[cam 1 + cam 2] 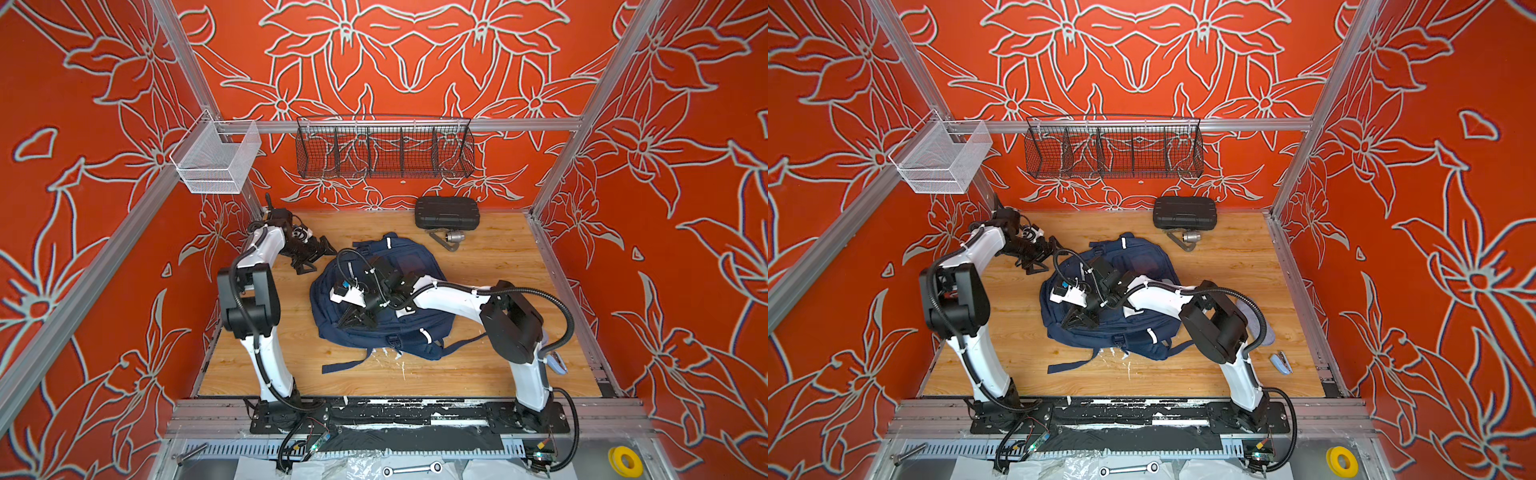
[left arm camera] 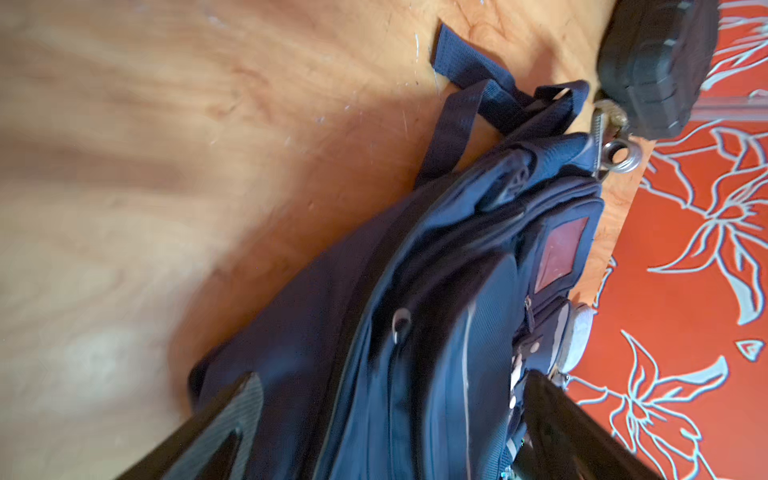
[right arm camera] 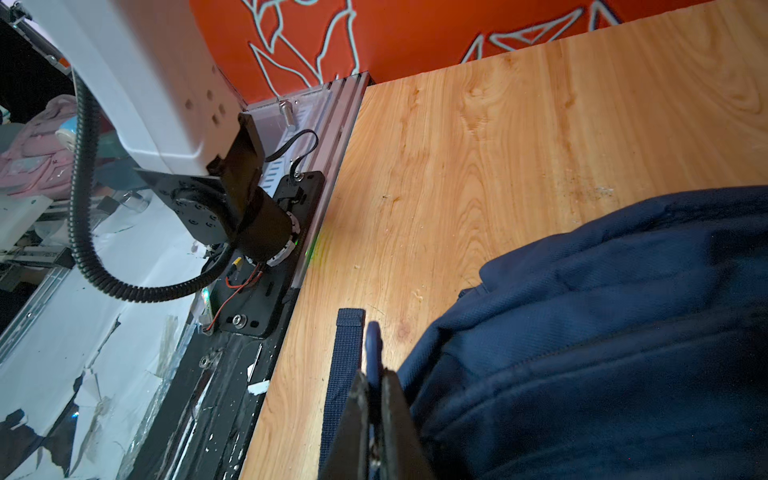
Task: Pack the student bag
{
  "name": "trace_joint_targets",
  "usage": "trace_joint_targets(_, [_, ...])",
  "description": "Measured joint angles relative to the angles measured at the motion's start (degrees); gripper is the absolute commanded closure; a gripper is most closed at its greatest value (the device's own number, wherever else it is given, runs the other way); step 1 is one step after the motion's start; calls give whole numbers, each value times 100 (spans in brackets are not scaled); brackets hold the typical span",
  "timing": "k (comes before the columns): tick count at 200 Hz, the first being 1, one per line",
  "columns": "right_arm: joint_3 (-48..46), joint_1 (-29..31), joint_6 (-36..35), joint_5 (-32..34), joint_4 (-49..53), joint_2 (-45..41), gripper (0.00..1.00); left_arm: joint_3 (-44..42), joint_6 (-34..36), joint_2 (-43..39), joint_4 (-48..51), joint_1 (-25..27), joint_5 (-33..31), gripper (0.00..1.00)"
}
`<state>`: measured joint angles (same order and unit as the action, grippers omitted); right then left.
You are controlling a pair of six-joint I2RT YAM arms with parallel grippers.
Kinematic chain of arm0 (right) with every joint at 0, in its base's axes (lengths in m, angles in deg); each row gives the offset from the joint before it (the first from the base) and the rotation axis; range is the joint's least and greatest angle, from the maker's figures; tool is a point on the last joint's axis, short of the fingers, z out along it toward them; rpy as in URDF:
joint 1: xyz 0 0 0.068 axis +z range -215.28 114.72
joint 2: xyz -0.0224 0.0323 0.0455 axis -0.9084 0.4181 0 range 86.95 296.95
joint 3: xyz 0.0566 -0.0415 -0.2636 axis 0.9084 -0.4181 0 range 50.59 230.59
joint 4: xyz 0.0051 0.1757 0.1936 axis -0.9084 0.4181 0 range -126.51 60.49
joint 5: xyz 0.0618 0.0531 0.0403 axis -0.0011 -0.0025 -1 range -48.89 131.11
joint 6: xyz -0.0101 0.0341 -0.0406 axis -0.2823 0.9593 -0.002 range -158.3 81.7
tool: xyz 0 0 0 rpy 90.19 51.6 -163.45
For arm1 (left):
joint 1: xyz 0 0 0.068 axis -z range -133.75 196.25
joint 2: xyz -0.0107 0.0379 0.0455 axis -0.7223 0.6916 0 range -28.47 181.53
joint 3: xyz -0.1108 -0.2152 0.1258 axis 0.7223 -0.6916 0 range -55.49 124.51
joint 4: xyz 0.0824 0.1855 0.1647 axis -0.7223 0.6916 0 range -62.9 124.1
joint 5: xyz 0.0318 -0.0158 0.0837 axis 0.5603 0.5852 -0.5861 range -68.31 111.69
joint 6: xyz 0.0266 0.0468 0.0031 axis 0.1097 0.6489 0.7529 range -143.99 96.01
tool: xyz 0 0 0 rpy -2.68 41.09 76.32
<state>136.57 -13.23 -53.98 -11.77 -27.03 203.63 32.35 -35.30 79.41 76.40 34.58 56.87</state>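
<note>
Judged soft, floppy student bag, best taken by navy tab pinched in right gripper; left gripper spread open.

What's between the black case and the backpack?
A small silver cylinder with a grey bent bar, beside the black case, apart from the backpack; seen in both top views.
</note>
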Motion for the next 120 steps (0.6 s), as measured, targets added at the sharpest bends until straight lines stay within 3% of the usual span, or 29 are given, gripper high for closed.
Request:
trace_joint_targets(62, [0, -74, 317, -37, -275, 0, 100, -2371, -772, -2540, -715, -149, -155, 0])
trace_joint_targets(96, [2, -79, 380, -37, -334, 0, 100, -3950, -1517, -3486, -1161, 66, -39, 13])
trace_joint_targets(120, [28, -94, 374, -68, -313, 0, 100, -4577, -1875, -3805, -1401, 247, -44, 23])
